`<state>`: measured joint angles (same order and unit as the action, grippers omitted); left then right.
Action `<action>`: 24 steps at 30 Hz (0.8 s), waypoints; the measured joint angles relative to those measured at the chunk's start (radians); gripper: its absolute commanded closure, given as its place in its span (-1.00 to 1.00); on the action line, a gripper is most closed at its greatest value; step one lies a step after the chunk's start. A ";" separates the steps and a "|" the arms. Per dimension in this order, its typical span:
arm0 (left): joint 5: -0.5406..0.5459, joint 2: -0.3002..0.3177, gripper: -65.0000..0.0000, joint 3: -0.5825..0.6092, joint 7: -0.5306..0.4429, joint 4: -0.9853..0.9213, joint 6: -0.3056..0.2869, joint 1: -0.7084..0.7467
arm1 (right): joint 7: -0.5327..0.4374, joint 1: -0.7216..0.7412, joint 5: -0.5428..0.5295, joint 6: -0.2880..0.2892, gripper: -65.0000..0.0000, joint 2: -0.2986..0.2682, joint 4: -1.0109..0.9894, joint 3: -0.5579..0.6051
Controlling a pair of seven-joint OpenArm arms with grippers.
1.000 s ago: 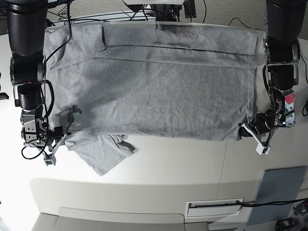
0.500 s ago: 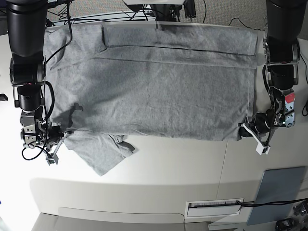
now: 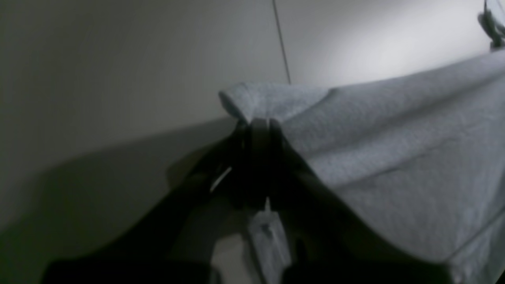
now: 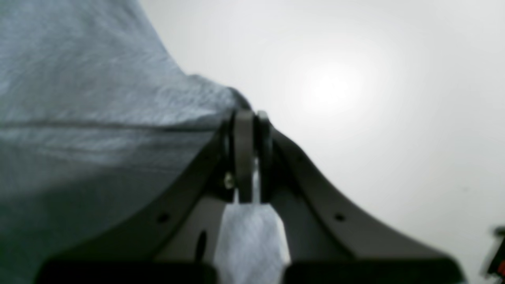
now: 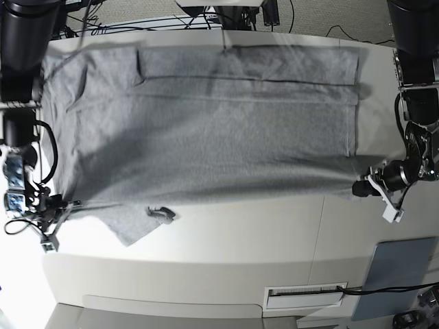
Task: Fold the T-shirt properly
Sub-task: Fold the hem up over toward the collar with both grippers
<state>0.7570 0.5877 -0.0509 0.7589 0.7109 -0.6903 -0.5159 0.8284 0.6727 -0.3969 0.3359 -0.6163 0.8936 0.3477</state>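
A: Why is the shirt (image 5: 206, 123) so taut across the top half of the base frame?
B: Each claw pinches a near corner: left gripper (image 3: 256, 130) clamped on cloth, right gripper (image 4: 248, 122) likewise, at lower right and lower left of that frame. Probably to stretch it flat for a fold
A: Any writing?
B: None legible; plain grey side up on the table (image 5: 240, 240)

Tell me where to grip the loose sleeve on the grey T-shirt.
Grip the pointed tip of the grey cotton T-shirt's loose sleeve, coming from the table's near edge. It lies flat and juts out past the stretched hem there, apart from both shut grippers.
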 measured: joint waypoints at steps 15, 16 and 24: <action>0.039 0.000 1.00 0.002 0.042 0.129 0.001 0.079 | 0.056 -0.415 0.216 -0.186 1.00 -0.033 0.516 -0.025; 0.037 0.000 1.00 0.002 0.032 0.146 0.002 0.097 | 0.050 -0.426 0.215 -0.185 1.00 -0.031 0.517 -0.040; -0.022 -0.006 1.00 0.000 -0.011 0.397 0.090 0.269 | 0.050 -0.520 0.105 -0.153 1.00 0.019 0.522 -0.266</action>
<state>0.7349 0.5816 -0.0509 0.7483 1.1076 -0.6006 -0.2466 0.8787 0.1532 -0.2916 0.1829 -0.5968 1.4158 0.0814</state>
